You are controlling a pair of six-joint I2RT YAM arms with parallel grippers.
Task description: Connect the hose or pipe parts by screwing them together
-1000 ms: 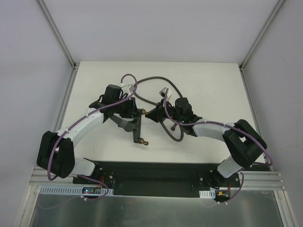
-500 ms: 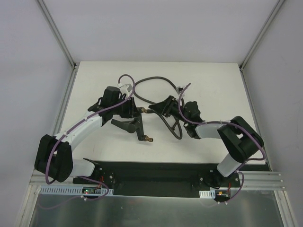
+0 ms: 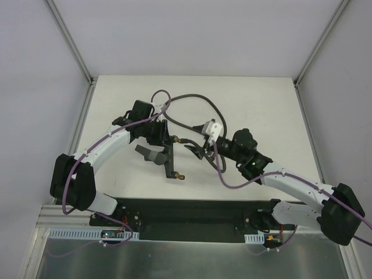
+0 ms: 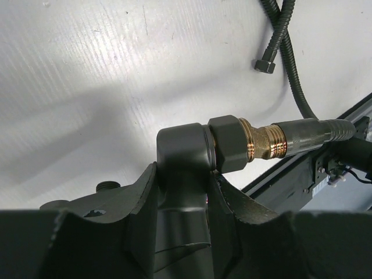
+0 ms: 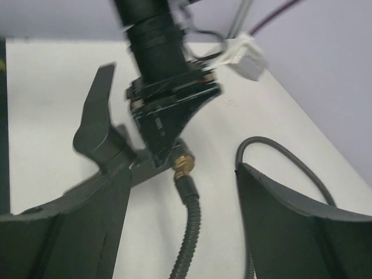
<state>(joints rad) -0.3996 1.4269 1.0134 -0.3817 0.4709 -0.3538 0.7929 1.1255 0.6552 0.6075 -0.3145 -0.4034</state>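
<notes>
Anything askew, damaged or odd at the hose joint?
Nothing stands out. The hose runs straight into the brass tip of the fitting held in the left pincer, with no tilt or damage. The right pincer stands open, clear of that joint. The hose's free end lies loose on the table.

Dark-grey hose [image 5: 192, 224] with a fine ribbed pattern, against a plain white counter [image 3: 261, 104]. Black T-shaped fitting [image 4: 183, 151] with shiny brass-coloured threads [image 4: 264, 141]. Purple cables [image 5: 276, 14] along white arms [image 3: 104, 148] with black joints; pale grey walls [image 3: 174, 35] beyond.
</notes>
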